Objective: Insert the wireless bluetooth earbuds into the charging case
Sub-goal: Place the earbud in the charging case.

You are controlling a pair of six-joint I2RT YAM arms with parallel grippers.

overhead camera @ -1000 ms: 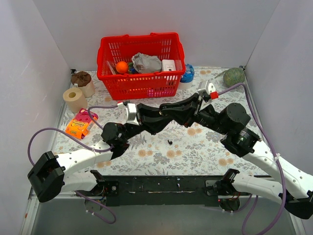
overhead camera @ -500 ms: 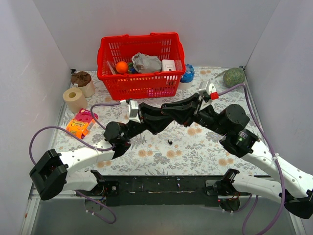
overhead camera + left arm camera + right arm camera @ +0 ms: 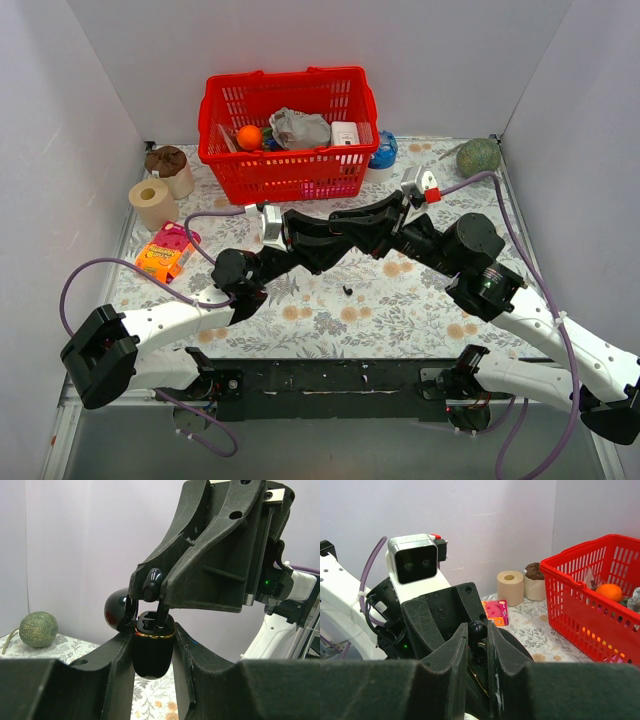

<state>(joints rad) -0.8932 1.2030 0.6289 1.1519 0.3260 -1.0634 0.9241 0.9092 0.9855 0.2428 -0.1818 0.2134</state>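
Pinching earbud (image 3: 152, 579) in right gripper (image 3: 152, 588) at frame centre, aligning squarely over open case (image 3: 152, 652) clamped in left gripper (image 3: 153, 645).

Bright, even light falls from above, off white walls (image 3: 90, 110); shadows on the table (image 3: 400, 300) are soft and faint. In both wrist views the near foreground blurs into dark masses. Small glints sit on the glossy charging case (image 3: 152, 652) and earbud (image 3: 152, 577).
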